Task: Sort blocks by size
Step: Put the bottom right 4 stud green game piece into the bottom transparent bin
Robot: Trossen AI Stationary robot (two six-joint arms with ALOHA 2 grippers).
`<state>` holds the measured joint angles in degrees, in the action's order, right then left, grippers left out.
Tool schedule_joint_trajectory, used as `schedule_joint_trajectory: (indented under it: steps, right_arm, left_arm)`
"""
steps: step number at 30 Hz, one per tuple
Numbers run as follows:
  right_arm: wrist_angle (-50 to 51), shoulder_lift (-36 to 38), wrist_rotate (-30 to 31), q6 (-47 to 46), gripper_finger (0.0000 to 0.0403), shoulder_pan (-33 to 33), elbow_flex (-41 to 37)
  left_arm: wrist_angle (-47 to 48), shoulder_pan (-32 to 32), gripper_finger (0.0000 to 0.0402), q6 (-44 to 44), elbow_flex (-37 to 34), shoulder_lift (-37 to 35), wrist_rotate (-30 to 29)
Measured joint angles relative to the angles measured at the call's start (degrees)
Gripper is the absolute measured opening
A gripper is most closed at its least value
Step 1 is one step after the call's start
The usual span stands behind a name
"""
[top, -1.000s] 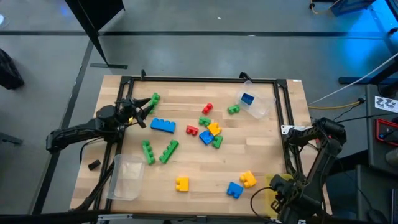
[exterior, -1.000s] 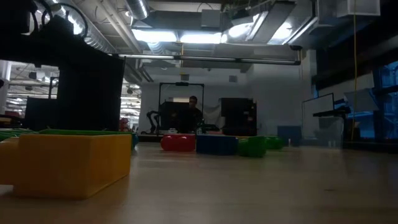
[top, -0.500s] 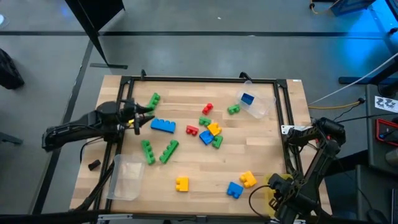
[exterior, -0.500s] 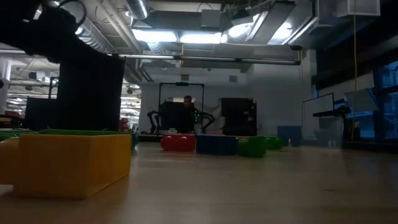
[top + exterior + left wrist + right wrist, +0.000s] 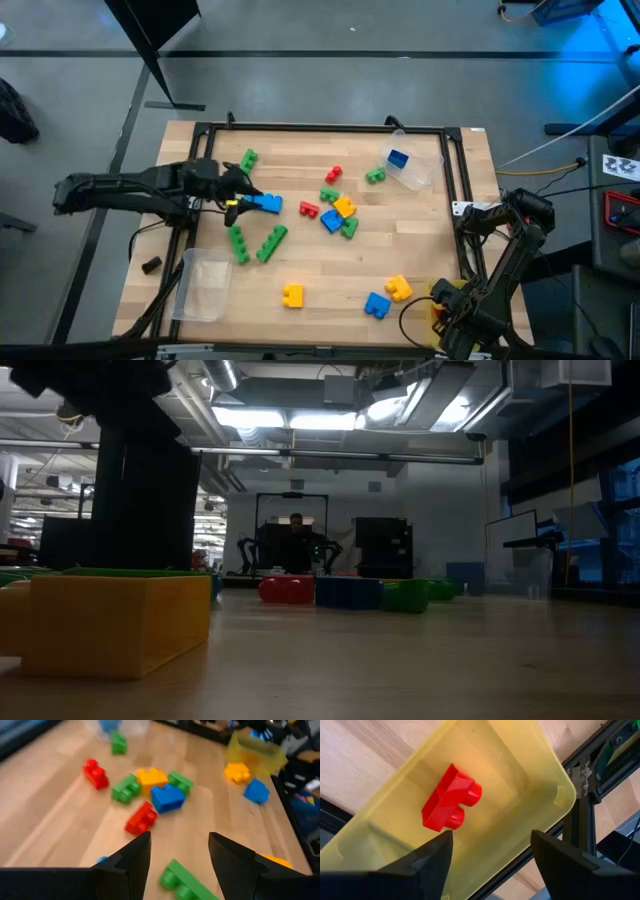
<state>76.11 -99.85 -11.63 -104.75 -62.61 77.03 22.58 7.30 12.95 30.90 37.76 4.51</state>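
Several blocks lie scattered on the wooden table: a long blue one (image 5: pixel 265 203), three long green ones (image 5: pixel 238 244) (image 5: pixel 272 243), and a cluster of small ones (image 5: pixel 338 212) (image 5: pixel 167 797). My left gripper (image 5: pixel 238 196) (image 5: pixel 180 865) hovers open and empty over the table's left part, beside the long blue block. My right gripper (image 5: pixel 452 308) (image 5: pixel 492 855) stands open at the near right corner, above a yellow tray (image 5: pixel 540 775). A small red block (image 5: pixel 451 797) lies loose in that tray, tipped on its side on the tray's floor.
A clear tray (image 5: pixel 412 168) at the far right holds one blue block (image 5: pixel 398 159). Another clear tray (image 5: pixel 205 283) lies at the near left. A black frame (image 5: pixel 320 127) rims the table. Yellow and blue blocks (image 5: pixel 377 305) lie along the near edge.
My left gripper has tipped from pointing down toward level, shifting a little toward the table's right, over the long blue block. The arm behind it has swung back toward the left edge. The blocks on the table have stayed put.
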Motion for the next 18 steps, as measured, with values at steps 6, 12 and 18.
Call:
schedule_joint_trajectory:
  steps: [6, 12, 18]
  right_arm:
    - [0.0, 0.0, 0.0, 0.0, 0.0273, 0.0, 0.0]
    - [0.1, 0.0, -0.1, 0.2, 0.0273, 1.6, 0.0]
    - [0.6, 0.0, 0.0, 12.3, 0.0273, 5.9, 0.0]
  left_arm:
    - [13.7, -5.1, 0.0184, 3.1, 9.9, 9.2, 0.5]
    - [22.6, -9.6, 0.0184, 17.0, 16.1, 16.7, 0.5]
    - [23.3, -14.5, 0.0184, 29.0, 16.2, 24.5, 0.5]
